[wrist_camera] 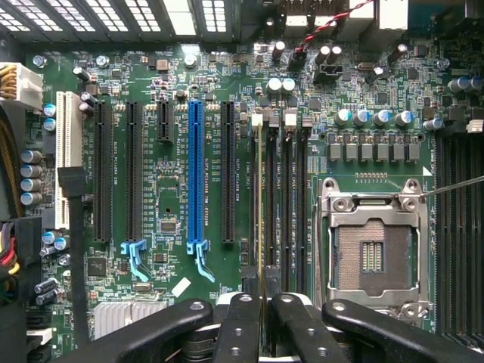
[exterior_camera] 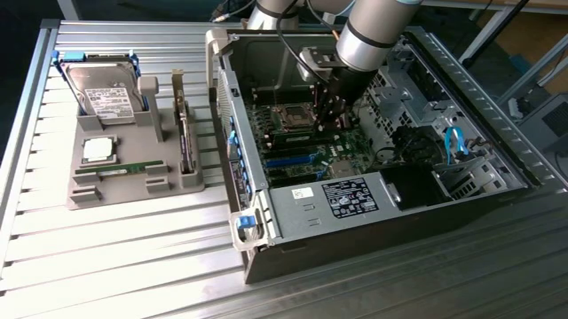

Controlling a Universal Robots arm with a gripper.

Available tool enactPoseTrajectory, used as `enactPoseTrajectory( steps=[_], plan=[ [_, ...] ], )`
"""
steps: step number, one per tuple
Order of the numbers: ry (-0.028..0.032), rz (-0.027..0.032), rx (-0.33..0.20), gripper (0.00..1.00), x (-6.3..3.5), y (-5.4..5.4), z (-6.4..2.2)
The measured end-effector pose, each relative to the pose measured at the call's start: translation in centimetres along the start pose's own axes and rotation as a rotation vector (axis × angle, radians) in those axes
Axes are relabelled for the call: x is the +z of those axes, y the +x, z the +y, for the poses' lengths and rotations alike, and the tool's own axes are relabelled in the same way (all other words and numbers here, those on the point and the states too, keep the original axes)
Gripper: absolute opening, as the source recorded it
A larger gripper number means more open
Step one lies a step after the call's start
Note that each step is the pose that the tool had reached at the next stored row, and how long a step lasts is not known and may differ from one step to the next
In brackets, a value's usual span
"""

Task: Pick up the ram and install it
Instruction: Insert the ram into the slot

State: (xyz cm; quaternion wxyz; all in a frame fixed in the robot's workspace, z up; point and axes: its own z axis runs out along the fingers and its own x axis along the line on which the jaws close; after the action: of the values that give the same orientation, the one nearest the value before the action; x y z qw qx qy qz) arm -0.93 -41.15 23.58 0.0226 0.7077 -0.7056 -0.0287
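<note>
Table: ribbed silver metal tabletop (exterior_camera: pixel 116 266), carrying all of the items below.
Case: open black and silver desktop computer tower (exterior_camera: pixel 293 259) lying on its side, with a silver labelled power supply box (exterior_camera: pixel 355 197) at its near end.
Tray: grey moulded parts holder (exterior_camera: pixel 133 189) on the exterior view's left, just beside the tower. It holds a flat green memory stick (exterior_camera: pixel 120 169), a square silver processor chip (exterior_camera: pixel 98 149), and, farther back, a boxy silver hard drive (exterior_camera: pixel 106 96).
Board: green motherboard (exterior_camera: pixel 328 156) on the tower floor. Among its long black slots is one blue slot (wrist_camera: pixel 195 174).
Hand: black multi-link gripper (wrist_camera: pixel 261 302) lowered into the tower, jaws drawn narrow, its fingers (wrist_camera: pixel 240 321) clamped on a stick.
Ram: long thin green circuit-board stick (wrist_camera: pixel 261 212), seen edge-on between the fingers and lined up along a black memory slot. Whether it is seated cannot be told.
Socket: open silver processor socket (wrist_camera: pixel 374 253), just beside the memory slots.
Arm: grey tubular robot arm (exterior_camera: pixel 377 26) coming down from the far side.
</note>
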Motion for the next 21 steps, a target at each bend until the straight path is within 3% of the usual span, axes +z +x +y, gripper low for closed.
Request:
enactPoseTrajectory(
  steps=[15,16,19,21],
  plan=[
    [0.0000,-0.0001,0.000,0.13,0.55,0.00,-0.04],
    [0.0000,-0.0002,0.000,0.14,0.55,0.00,-0.04],
    [0.0000,-0.0002,0.000,0.32,0.55,0.00,-0.04],
    [0.0000,-0.0001,0.000,0.32,0.55,0.00,-0.04]
  ],
)
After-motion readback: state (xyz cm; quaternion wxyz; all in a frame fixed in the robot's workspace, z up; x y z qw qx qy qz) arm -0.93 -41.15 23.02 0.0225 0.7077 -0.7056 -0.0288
